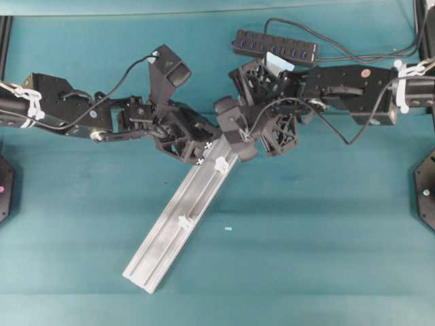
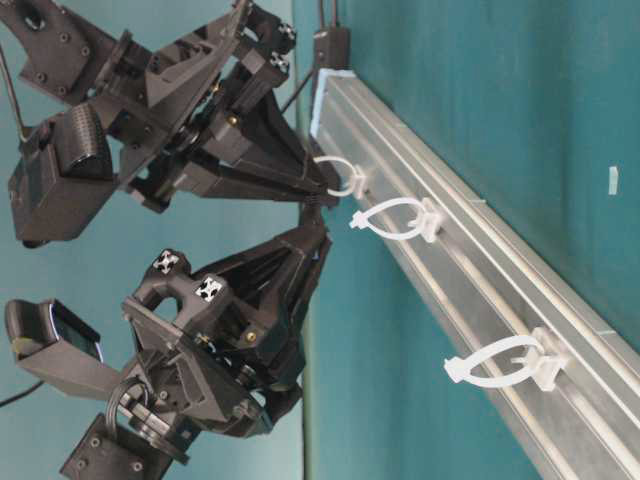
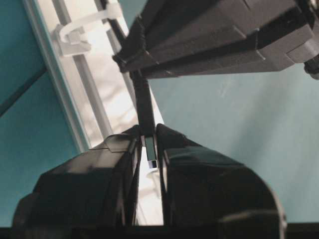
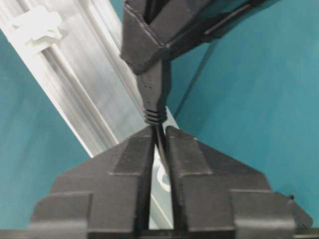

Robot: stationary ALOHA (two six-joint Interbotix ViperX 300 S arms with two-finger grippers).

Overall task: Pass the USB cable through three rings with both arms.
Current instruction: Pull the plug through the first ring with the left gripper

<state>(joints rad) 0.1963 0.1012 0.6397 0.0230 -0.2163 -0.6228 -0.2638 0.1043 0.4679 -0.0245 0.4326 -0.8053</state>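
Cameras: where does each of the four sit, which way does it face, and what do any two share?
Overhead: above the table, looking straight down; both arms meet at the silver rail's upper end.
Table-level: low, sighting along the rail; both grippers converge beside three rings.
Left wrist: on the left arm, looking out between the left gripper fingers, which pinch the USB cable at its metal tip.
Right wrist: on the right arm, looking out along the right gripper, closed on the cord below the plug.
Shared: both wrist views show cable, opposite gripper and rail.
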